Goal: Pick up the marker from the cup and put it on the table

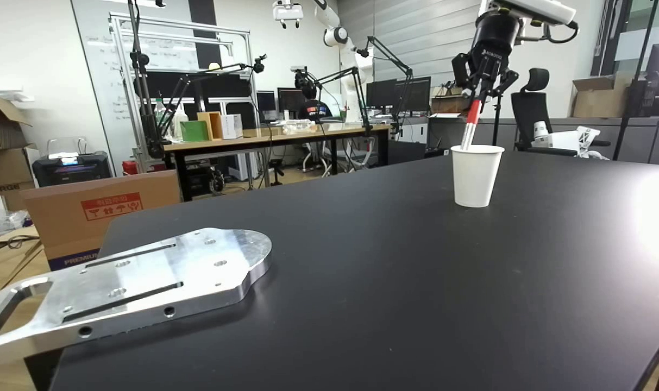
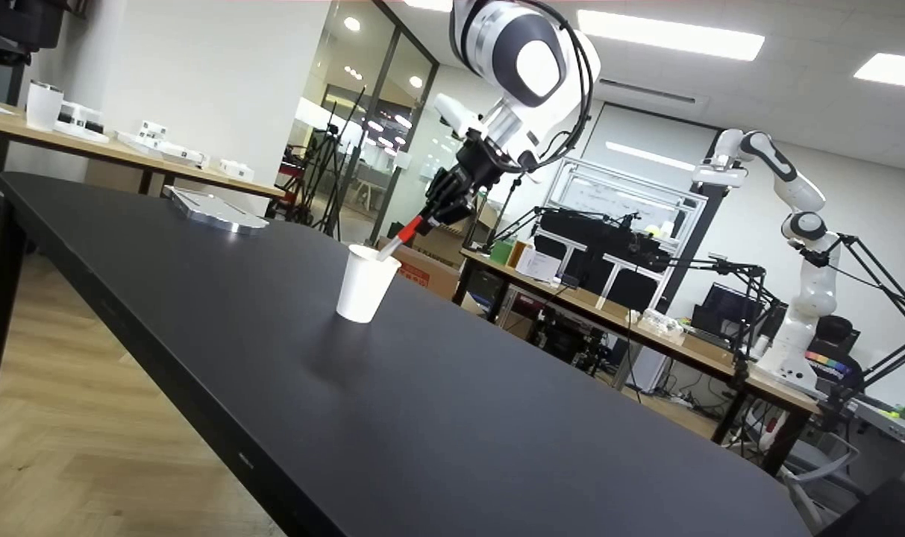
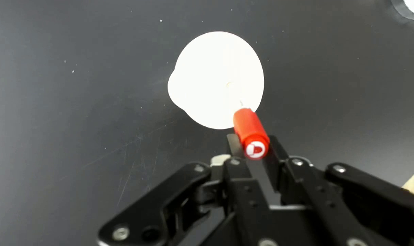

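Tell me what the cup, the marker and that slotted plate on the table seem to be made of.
The cup looks like matte white paper, given its slim lip and dull wall, though plastic is possible. The marker is probably plastic: its red end looks smooth and molded. The slotted plate seems metal, perhaps aluminum: its silvery, shiny face mirrors light.

The bench (image 1: 362, 271) before me has a satin face with fine scratches; the cup (image 1: 476, 179) looks like matt paper, the marker (image 3: 250, 128) smooth plastic, the slotted plate (image 1: 150, 276) shiny metal, the floor (image 2: 71, 418) wood.
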`<state>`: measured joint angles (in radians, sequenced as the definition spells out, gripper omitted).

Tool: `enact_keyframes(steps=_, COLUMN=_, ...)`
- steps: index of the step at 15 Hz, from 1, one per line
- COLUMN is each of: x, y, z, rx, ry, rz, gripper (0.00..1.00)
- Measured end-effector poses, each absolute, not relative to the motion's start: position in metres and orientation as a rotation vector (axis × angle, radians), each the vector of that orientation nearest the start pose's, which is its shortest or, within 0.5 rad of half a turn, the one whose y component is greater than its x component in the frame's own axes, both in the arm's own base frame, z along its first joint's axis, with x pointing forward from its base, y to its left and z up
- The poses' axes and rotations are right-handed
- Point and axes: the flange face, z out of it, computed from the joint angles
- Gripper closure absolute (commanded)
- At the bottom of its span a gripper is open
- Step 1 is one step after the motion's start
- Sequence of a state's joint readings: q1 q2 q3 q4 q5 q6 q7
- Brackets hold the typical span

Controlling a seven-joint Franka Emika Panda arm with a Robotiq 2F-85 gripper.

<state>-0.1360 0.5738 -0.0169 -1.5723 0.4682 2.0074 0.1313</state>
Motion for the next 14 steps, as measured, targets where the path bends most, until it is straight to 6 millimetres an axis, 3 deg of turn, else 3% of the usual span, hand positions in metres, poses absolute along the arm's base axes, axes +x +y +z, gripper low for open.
enact_keyframes(steps=9, x=0.657, y=-0.099, z=0.410, rx=-2.643, ry=0.698, rz=-0.030, gripper=0.95)
enact_keyframes(steps=11, x=0.653, y=-0.113, z=0.425, rx=-2.640, ry=0.734, rz=-0.107, gripper=0.95)
enact_keyframes(steps=14, x=0.654, y=-0.138, z=0.427, rx=-2.635, ry=0.808, rz=-0.264, gripper=0.95)
